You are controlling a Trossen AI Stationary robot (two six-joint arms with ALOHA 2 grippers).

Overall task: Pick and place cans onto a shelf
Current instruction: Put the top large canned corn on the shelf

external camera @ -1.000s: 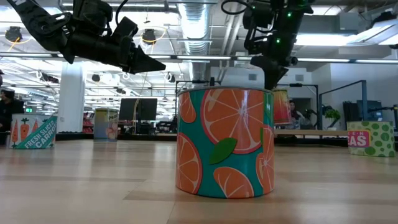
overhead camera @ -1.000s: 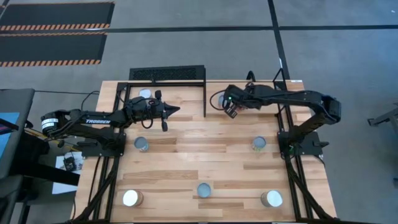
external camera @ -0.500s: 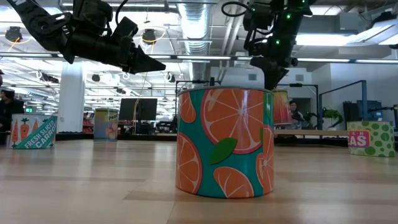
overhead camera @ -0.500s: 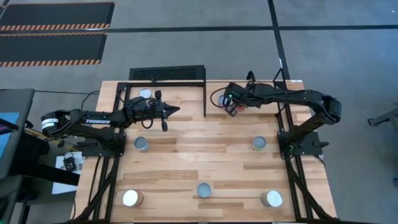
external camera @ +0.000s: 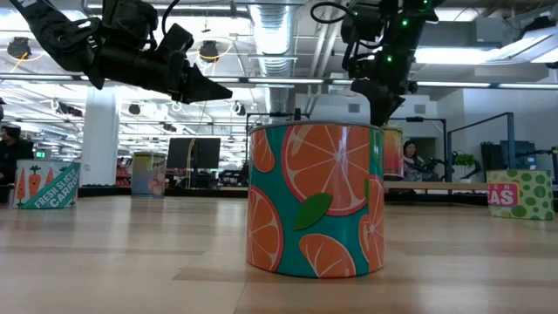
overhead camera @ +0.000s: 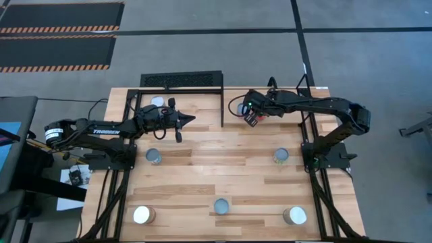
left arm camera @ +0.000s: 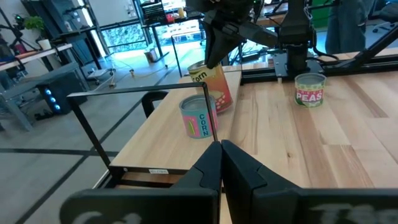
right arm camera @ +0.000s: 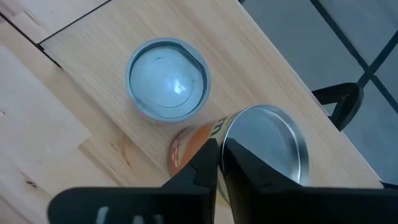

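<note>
Almost nothing is shifting over the last second. Along the bottom of the high view, three cans, among them the orange-patterned can (overhead camera: 221,205) that fills the low view, are sitting untouched. Two more, one of them the peas can (overhead camera: 281,156), are waiting mid-table.

Further back, the left gripper (overhead camera: 191,120) is hanging in the air left of centre with its fingers pressed together and nothing between them, the arm lying nearly level and pointing toward the picture's right.

The only arm movement is the right gripper (overhead camera: 251,120) edging very slightly toward the top of the high view. It is pointing steeply down from a folded arm over the orange-labelled can (right arm camera: 261,149), which is leaning close beside the pale-blue-topped can (right arm camera: 166,79) on the raised shelf at the table's far edge. The tips are sitting at that can's rim. Whether they are still pinching it or are already letting go cannot be told.

This is probably the end of a placement, with six cans still to be fetched.
</note>
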